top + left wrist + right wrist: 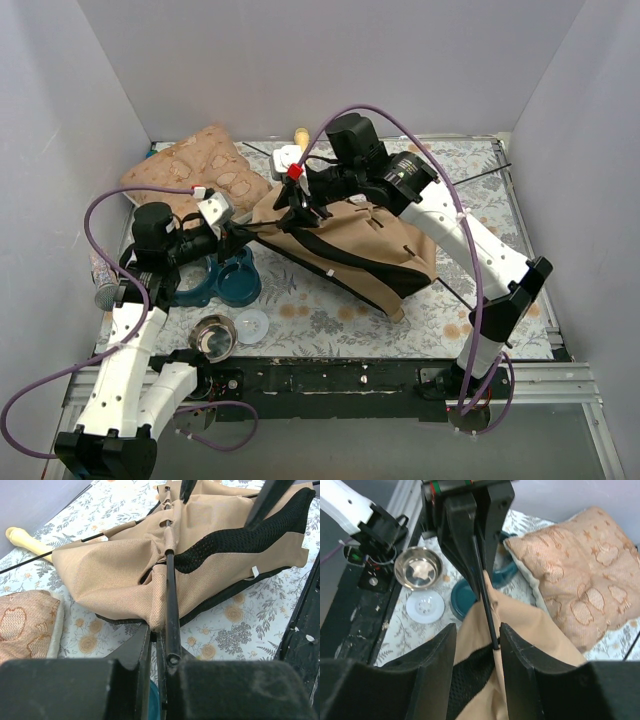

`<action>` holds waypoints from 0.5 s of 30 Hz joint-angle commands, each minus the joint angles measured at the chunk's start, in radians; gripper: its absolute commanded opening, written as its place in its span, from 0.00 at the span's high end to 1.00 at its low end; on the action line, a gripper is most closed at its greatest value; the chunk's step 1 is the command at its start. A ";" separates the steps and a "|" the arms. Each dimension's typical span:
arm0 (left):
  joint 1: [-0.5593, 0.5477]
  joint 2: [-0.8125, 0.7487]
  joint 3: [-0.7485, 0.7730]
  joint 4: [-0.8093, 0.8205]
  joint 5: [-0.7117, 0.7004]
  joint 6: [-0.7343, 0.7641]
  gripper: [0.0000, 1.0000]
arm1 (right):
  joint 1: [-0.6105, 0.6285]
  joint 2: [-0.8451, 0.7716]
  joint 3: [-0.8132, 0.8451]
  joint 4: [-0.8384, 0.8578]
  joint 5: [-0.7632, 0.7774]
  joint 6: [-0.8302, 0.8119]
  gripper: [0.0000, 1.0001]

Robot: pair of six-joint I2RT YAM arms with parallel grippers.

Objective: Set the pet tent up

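The tan pet tent (350, 250) lies collapsed on the floral mat, its black mesh panel (235, 540) facing up. A thin black pole (171, 605) runs through its fabric sleeve toward the left corner. My left gripper (162, 665) is shut on the tent's black corner trim, and that pole's end lies free over its fingers. My right gripper (477, 645) hovers over the same pole (485, 595) further along, jaws open. The pole passes between the fingers, close to the right one (520, 655). In the top view the left gripper (235, 235) and the right gripper (300, 205) face each other over the tent's left end.
A puffy patterned cushion (195, 170) lies at the back left. A teal double bowl (225, 280), a steel bowl (213, 337) and a white lid (251, 326) sit under and in front of the left arm. A pale bone-like stick (25, 539) lies behind the tent.
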 commanded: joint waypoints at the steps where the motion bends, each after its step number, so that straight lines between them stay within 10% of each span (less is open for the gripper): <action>1: 0.006 -0.002 0.056 -0.006 0.023 0.019 1.00 | 0.030 0.023 0.020 0.160 -0.095 0.099 0.53; 15: 0.006 0.019 0.085 0.014 0.027 -0.030 1.00 | 0.096 0.086 0.012 0.304 -0.052 0.121 0.58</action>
